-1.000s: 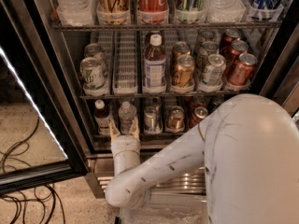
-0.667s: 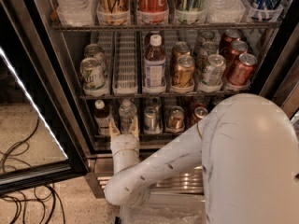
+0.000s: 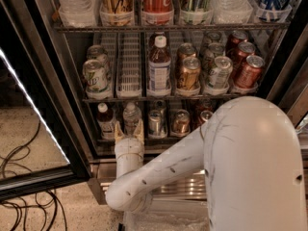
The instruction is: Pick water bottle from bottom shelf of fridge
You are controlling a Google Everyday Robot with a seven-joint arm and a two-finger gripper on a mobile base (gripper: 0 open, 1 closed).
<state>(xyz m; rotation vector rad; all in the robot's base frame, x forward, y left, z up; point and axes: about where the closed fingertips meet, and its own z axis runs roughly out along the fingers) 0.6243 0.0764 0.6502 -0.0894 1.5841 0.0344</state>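
Observation:
The fridge [image 3: 72, 85] stands open, its glass door [image 3: 29, 129] swung out to the left. On the bottom shelf [image 3: 159, 139] the water bottle [image 3: 131, 117], small and clear with a white cap, stands second from the left. My gripper [image 3: 129, 131] is right in front of it at the shelf's front edge. Its two pale fingers [image 3: 139, 130] are spread on either side of the bottle's lower body, apart from it as far as I can see. The bottle's base is hidden behind the gripper.
A dark-liquid bottle [image 3: 103, 121] stands just left of the water bottle; cans [image 3: 155, 121] stand to its right. The middle rack holds cans and a labelled bottle [image 3: 159, 66]. My white arm [image 3: 231, 162] covers the lower right. Black cables [image 3: 24, 196] lie on the floor at left.
The gripper has crept slightly in toward the water bottle; nothing else has moved.

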